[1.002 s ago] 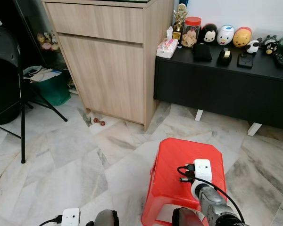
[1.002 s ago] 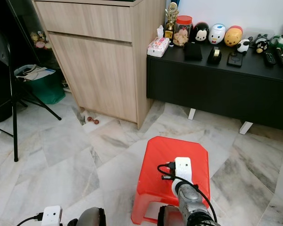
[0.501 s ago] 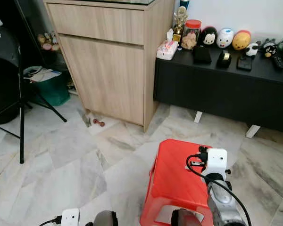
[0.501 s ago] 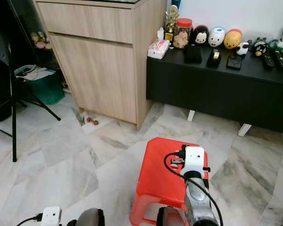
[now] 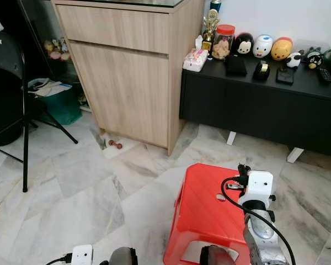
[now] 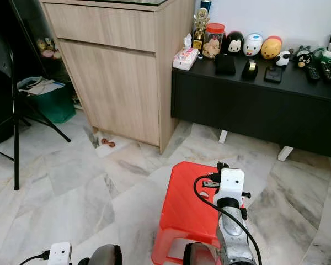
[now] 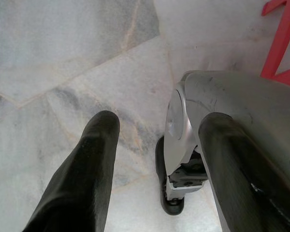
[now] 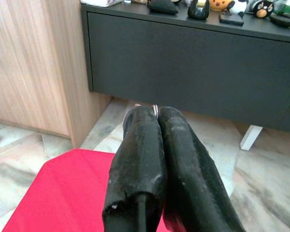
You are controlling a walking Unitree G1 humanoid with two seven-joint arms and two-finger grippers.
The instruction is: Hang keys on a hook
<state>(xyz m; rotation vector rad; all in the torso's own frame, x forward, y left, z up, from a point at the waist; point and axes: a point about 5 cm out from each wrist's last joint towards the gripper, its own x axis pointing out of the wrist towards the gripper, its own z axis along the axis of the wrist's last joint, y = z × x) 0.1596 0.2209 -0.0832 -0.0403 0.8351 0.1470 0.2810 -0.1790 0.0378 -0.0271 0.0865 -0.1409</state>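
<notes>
While we hold the keys [image 8: 154, 109] pinched tight in our right gripper [image 8: 157, 113] above the red stool [image 5: 207, 212], no hook is seen. Hanging is not done yet (our left gripper [image 7: 157, 130] hangs open).

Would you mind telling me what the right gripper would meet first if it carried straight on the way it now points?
Probably the front panel of the black cabinet. The right gripper, raised over the red stool, points at it across open floor; depth is hard to judge.
</notes>
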